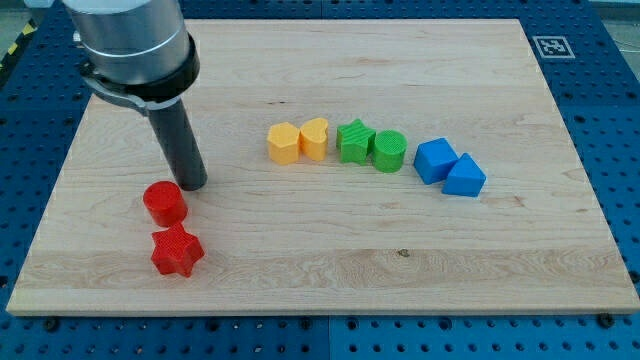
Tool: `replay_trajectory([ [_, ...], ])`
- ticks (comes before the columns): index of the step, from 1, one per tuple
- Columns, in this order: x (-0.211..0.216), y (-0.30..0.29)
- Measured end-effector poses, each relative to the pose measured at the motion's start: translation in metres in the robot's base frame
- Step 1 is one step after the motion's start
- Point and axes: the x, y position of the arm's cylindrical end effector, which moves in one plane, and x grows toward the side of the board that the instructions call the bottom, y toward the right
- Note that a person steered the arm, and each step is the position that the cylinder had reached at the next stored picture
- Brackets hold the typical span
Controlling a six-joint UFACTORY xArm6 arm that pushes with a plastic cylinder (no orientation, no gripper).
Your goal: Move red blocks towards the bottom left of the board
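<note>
No readable text; fiducial marker (551,46) on blue surface, top right, pattern perhaps coded, illegible.

The arm (135,40) shows as a broad, silvery-grey metal cylinder ringed at its base by a black band with a thin pale seam. Below it a narrower rod (178,140) of dark, glossy charcoal runs straight and smooth down to my tip (193,186), which is blunt and round.
</note>
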Motion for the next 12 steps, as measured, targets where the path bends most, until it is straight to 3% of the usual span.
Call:
replay_trajectory([
  [2, 0.051, 0.0],
  [3, 0.039, 0.013],
  [4, 0.024, 0.073],
  [5, 0.041, 0.11],
  [6, 0.072, 0.098],
  [9, 0.104, -0.007],
  [10, 0.104, 0.004],
  [11, 0.082, 0.063],
  [12, 0.032, 0.092],
])
